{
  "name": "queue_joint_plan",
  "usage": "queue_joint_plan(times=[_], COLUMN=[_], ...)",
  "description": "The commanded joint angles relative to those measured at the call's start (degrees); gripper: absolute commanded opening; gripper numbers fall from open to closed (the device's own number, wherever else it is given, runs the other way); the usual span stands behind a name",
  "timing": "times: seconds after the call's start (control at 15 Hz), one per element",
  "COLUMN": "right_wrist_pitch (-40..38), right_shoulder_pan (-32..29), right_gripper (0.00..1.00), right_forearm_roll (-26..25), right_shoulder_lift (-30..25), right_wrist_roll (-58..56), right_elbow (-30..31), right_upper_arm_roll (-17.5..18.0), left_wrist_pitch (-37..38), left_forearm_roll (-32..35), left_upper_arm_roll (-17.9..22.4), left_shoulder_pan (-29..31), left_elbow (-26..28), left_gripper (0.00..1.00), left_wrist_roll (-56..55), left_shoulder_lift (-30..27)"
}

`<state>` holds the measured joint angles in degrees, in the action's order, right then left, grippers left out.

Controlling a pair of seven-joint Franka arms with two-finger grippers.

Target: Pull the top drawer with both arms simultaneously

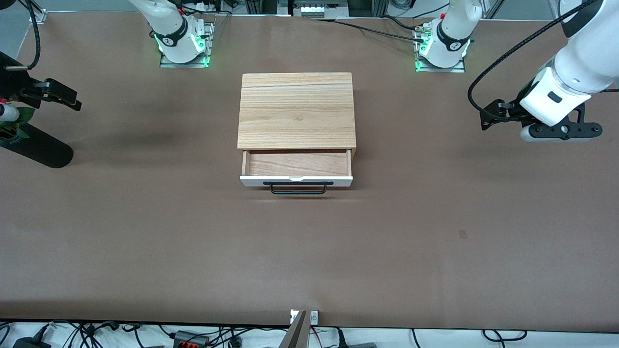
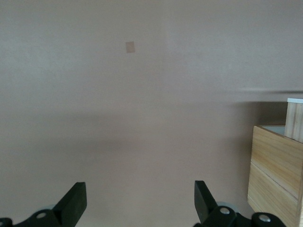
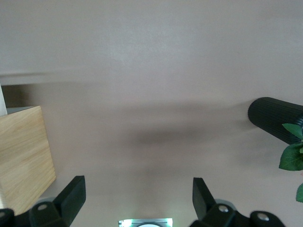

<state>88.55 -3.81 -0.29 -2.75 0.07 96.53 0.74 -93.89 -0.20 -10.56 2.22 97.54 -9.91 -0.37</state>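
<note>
The top drawer [image 1: 296,164] stands partly pulled out of the light wood cabinet [image 1: 296,110] at mid table. Its white front panel and black bar handle [image 1: 298,188] face the front camera, and its reddish-brown inside is bare. My left gripper [image 1: 487,119] hangs open and empty over the table toward the left arm's end, well apart from the cabinet. My right gripper [image 1: 72,100] hangs open and empty toward the right arm's end. The left wrist view shows open fingers [image 2: 75,198], the cabinet side [image 2: 274,165] and the drawer's edge [image 2: 294,118]. The right wrist view shows open fingers [image 3: 73,191] and the cabinet [image 3: 23,156].
A black cylinder [image 1: 38,147] with green leaves [image 1: 14,116] stands at the right arm's end of the table, off to the side of the right gripper; it also shows in the right wrist view [image 3: 274,123]. A small patch [image 1: 463,234] marks the table nearer the front camera.
</note>
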Motion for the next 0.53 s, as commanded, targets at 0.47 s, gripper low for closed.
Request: queue_joint_plan(times=[0.47], right_wrist_pitch=[1.7], right_shoulder_pan=[0.3], right_gripper=[1.00], right_forearm_roll=[1.2], right_shoulder_lift=[1.7], right_wrist_roll=[1.1], right_elbow=[-2.1], right_upper_arm_roll=[0.1], left_wrist_pitch=[1.9], left_forearm_roll=[-0.6], left_upper_arm_roll=[-2.4], left_shoulder_pan=[0.0], left_elbow=[0.5], left_gripper=[1.00], left_wrist_roll=[-0.7], left_shoulder_lift=[-1.7])
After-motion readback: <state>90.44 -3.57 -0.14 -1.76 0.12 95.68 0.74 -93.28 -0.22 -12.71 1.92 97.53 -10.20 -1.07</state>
